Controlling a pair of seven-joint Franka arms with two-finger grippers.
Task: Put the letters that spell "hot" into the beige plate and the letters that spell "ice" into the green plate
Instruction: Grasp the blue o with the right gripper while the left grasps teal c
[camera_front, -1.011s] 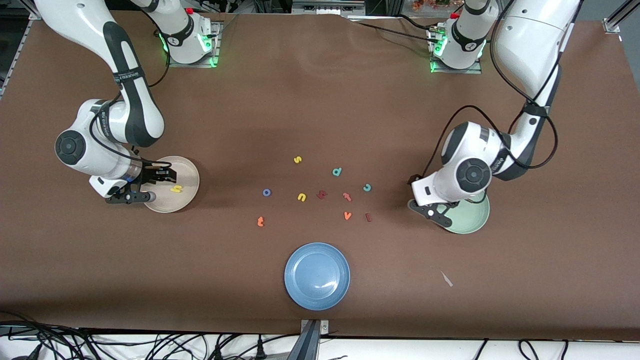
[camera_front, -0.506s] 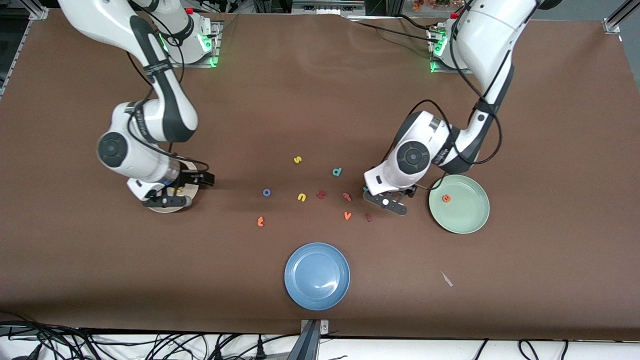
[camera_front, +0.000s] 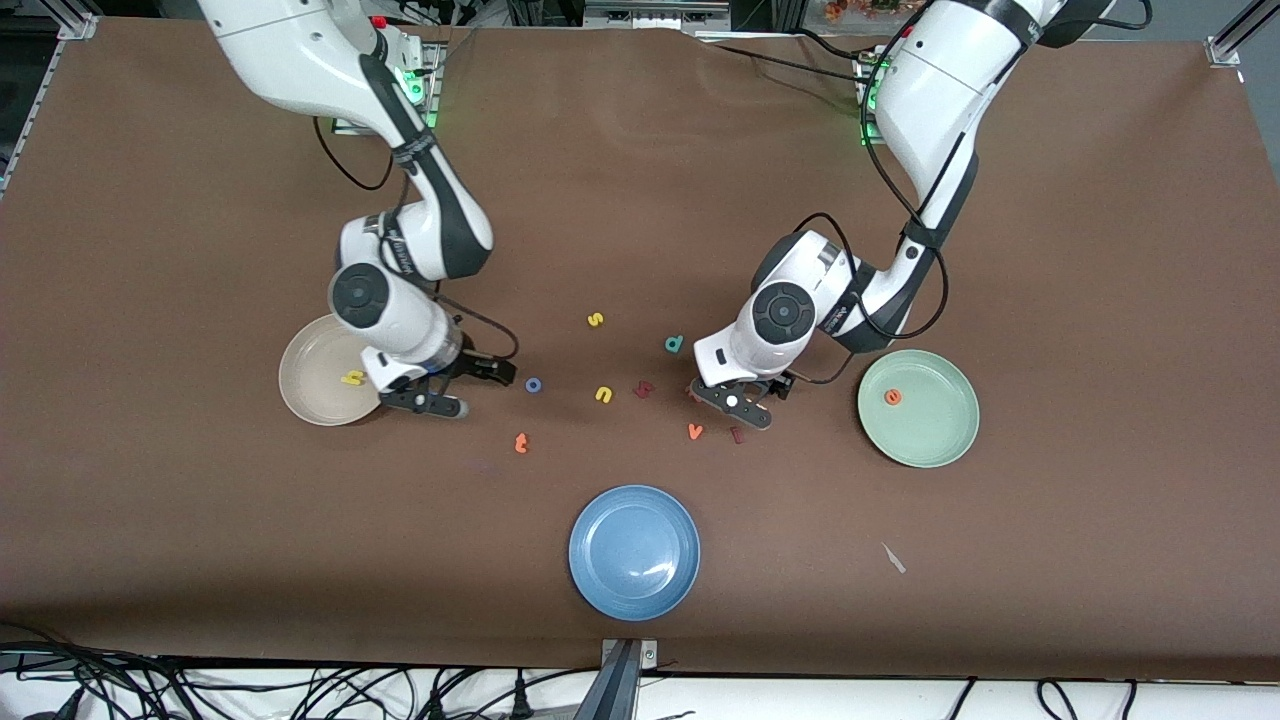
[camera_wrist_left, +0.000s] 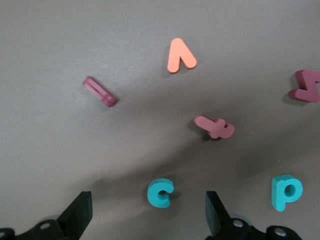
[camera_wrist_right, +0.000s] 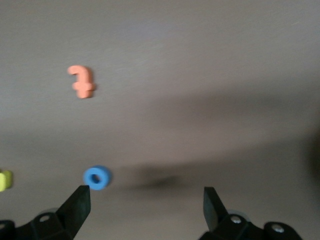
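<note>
The beige plate (camera_front: 305, 375) holds the yellow "h" (camera_front: 352, 378). In the green plate (camera_front: 930, 440) lies the orange "e" (camera_front: 892, 397). My right gripper (camera_front: 462, 388) (camera_wrist_right: 145, 207) hangs open and empty low over the table between the beige plate and the blue "o" (camera_front: 533, 384) (camera_wrist_right: 97, 177), which sits just off one fingertip. The orange "t" (camera_front: 520, 442) (camera_wrist_right: 82, 82) lies nearer the front camera. My left gripper (camera_front: 760, 397) (camera_wrist_left: 147, 215) is open over the teal "c" (camera_wrist_left: 160, 193), which lies between its fingers and is hidden in the front view. The dark red "i" (camera_front: 737, 434) (camera_wrist_left: 100, 91) lies close by.
Among the task letters lie a pinkish "t" (camera_wrist_left: 215, 126), orange "v" (camera_front: 695, 431), teal "d" (camera_front: 674, 344), yellow "u" (camera_front: 603, 394), a dark red letter (camera_front: 643, 388) and a yellow "s" (camera_front: 595, 320). A blue plate (camera_front: 634, 552) sits near the front edge, with a white scrap (camera_front: 893, 558) beside it.
Both arms swung from their plates toward the loose letters in the middle. The "h" stayed in the beige plate and the "e" in the green plate.
</note>
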